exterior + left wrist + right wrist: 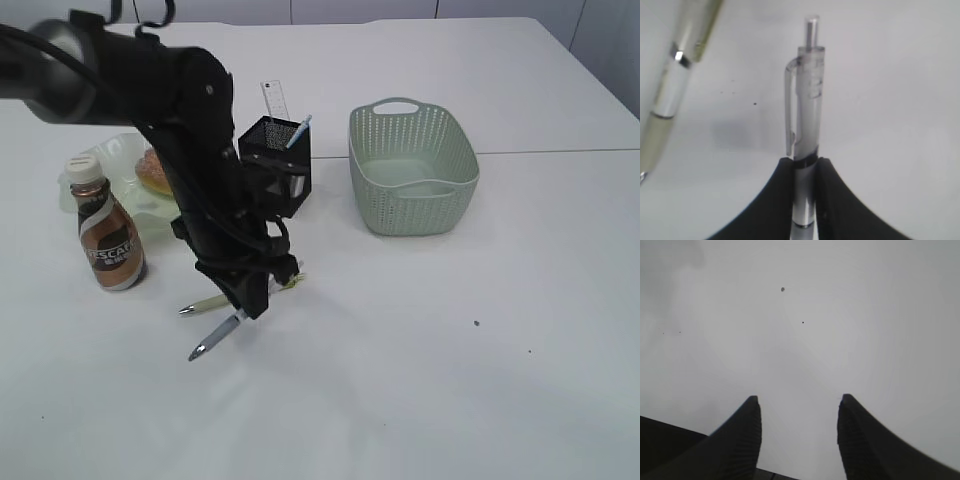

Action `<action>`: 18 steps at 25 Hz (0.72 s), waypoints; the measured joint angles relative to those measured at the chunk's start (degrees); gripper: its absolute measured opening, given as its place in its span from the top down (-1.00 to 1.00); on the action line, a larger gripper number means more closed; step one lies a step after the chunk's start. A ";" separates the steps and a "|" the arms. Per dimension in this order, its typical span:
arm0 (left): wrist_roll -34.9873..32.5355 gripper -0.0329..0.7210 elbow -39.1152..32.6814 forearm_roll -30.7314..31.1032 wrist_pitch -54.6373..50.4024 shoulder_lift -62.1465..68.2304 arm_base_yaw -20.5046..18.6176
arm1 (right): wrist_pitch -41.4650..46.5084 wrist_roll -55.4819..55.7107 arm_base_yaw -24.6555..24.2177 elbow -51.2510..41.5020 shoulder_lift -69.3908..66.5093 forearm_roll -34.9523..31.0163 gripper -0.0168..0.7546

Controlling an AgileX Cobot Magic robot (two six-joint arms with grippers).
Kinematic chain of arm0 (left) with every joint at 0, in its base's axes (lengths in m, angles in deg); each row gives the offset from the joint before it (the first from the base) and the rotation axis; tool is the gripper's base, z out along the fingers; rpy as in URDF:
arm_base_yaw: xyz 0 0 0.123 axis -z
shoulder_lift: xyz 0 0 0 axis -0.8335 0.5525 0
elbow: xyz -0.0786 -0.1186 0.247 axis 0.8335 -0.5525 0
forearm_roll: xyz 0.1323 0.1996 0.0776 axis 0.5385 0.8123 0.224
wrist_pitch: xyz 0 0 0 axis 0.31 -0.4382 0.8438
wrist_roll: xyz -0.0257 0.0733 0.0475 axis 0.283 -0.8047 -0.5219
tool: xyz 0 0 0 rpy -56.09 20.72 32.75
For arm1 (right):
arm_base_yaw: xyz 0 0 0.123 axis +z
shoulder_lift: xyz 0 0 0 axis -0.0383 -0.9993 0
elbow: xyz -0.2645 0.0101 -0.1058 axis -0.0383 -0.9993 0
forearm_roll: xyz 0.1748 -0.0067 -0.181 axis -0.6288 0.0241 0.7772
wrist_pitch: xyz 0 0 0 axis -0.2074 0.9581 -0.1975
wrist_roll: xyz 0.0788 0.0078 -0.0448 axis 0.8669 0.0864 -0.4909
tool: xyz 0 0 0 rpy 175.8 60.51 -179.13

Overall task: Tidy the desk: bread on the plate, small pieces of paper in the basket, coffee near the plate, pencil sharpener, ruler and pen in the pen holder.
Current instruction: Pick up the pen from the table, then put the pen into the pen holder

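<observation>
The pen (807,125), a clear plastic click pen, sits clamped between the narrowed jaws of the left pincer (804,172), gripped low on its barrel with the clip and push button pointing away from the wrist; in the exterior view its metal tip (200,351) pokes out below the pincer, just above the worktop (450,380). Just beside the pincer, to its left in the wrist view, lies a 2nd pen (670,95) with a pale yellowish barrel, flat on the worktop and not held. The step in hand looks like the pen going to the pen holder (275,165), which stands behind the pincer, near it, with the ruler (274,100) and 1 blue-tipped item already standing in it. Beyond that, the bread (152,172) is on the plate (110,150), the coffee (108,235) stands just beside it, and the basket (412,168) is further off. The next move probably calls for lifting the pen, tipping it upright over the cup's opening, then releasing. The right pincer (799,415) hangs wide, holding nothing, over bare worktop.
</observation>
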 joint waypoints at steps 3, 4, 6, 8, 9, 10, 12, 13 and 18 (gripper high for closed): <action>1.75 0.74 0.00 -0.42 -0.09 -4.03 -0.42 | 0.00 0.00 0.00 0.00 0.00 0.00 0.01; 2.00 0.74 0.00 -0.65 0.18 -5.22 -0.42 | 0.00 0.00 0.00 0.00 0.00 0.00 0.01; 2.69 0.74 -1.41 -1.02 2.57 -8.46 -0.42 | 0.00 0.00 0.00 0.00 0.00 0.00 0.01; 2.86 0.74 -4.53 -1.24 6.66 -11.89 -0.42 | 0.00 0.00 0.00 0.00 0.00 0.00 0.01; 2.86 0.74 -7.11 -1.24 9.69 -14.02 -0.42 | 0.00 0.00 0.00 0.00 0.00 0.00 0.01; 2.86 0.74 -9.74 -1.24 13.51 -16.26 -0.42 | 0.00 0.00 0.00 0.00 0.00 0.00 0.01; 2.95 0.74 -17.12 -1.24 22.19 -20.55 -0.42 | 0.00 0.00 0.00 0.00 0.00 0.11 0.01; 2.95 0.74 -20.98 -1.24 27.39 -22.79 -0.42 | 0.00 0.00 0.00 0.00 0.00 0.11 0.01; 2.95 0.74 -35.56 -1.24 54.09 -28.57 -0.42 | 0.00 0.00 0.00 0.00 0.00 0.11 0.01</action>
